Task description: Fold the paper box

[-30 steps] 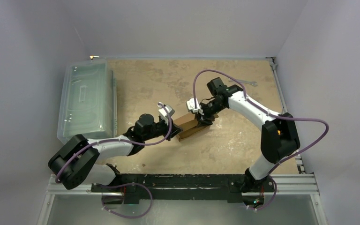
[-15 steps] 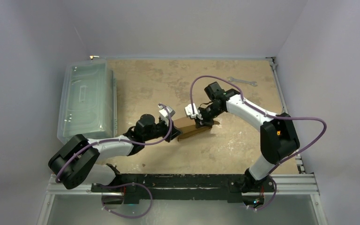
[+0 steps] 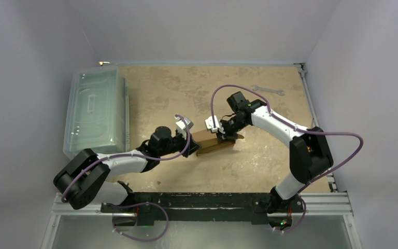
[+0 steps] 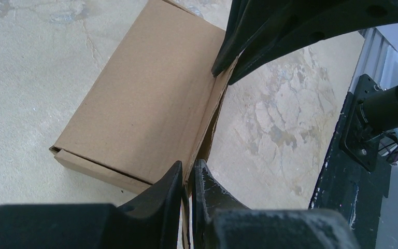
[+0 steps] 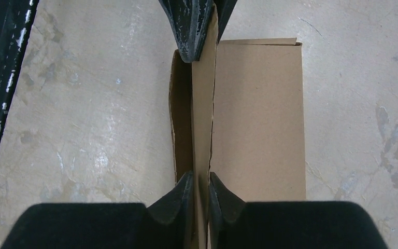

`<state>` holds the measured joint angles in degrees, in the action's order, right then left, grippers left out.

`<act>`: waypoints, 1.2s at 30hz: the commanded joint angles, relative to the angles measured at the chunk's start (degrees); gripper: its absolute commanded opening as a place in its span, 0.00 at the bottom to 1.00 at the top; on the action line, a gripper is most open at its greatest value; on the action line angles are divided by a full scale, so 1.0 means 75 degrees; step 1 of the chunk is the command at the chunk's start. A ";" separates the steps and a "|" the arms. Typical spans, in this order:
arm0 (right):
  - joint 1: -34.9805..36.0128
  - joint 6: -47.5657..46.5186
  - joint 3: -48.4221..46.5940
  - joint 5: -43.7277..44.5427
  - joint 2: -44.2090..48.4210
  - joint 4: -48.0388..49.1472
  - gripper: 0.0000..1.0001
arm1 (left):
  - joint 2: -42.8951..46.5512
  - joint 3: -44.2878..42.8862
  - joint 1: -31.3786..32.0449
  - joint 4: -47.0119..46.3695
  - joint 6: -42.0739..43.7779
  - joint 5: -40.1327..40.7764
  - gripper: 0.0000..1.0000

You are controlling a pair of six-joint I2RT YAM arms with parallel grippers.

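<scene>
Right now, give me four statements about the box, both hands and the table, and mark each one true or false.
1. The left hand and the right hand pinch the same flap along the long side of the paper box. True.
2. The paper box sits inside the clear plastic bin. False: it lies on the table, apart from the bin.
3. A wrench lies on the table near its far right corner. True.
4. The left hand hangs wide open above the box. False: its fingers are closed on the flap's edge.
</scene>
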<state>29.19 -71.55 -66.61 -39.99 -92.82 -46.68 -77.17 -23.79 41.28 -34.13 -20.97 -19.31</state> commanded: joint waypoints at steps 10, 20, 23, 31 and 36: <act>0.0034 0.0200 0.0303 0.0249 0.0018 0.0137 0.01 | 0.0835 -0.0011 -0.0058 0.0404 -0.0425 0.0674 0.34; 0.0042 0.0104 0.0414 0.0308 0.0061 0.0103 0.01 | 0.2946 0.0608 -0.0076 0.1125 -0.1038 0.1944 0.55; 0.0067 -0.0059 0.0441 0.0306 0.0028 -0.0016 0.04 | 0.3105 0.0758 -0.0088 0.1273 -0.1350 0.2440 0.51; 0.0103 -0.0128 0.0625 0.0322 0.0199 0.0018 0.23 | 0.1693 -0.0024 -0.0101 0.1173 -0.1267 0.2340 0.45; 0.0104 -0.0176 0.0561 0.0143 0.0251 -0.0118 0.37 | 0.0615 -0.0666 -0.0104 0.1134 -0.0989 0.1863 0.40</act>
<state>29.63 -71.64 -62.43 -38.41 -92.84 -45.91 -68.40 -23.68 40.88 -24.21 -30.28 -2.83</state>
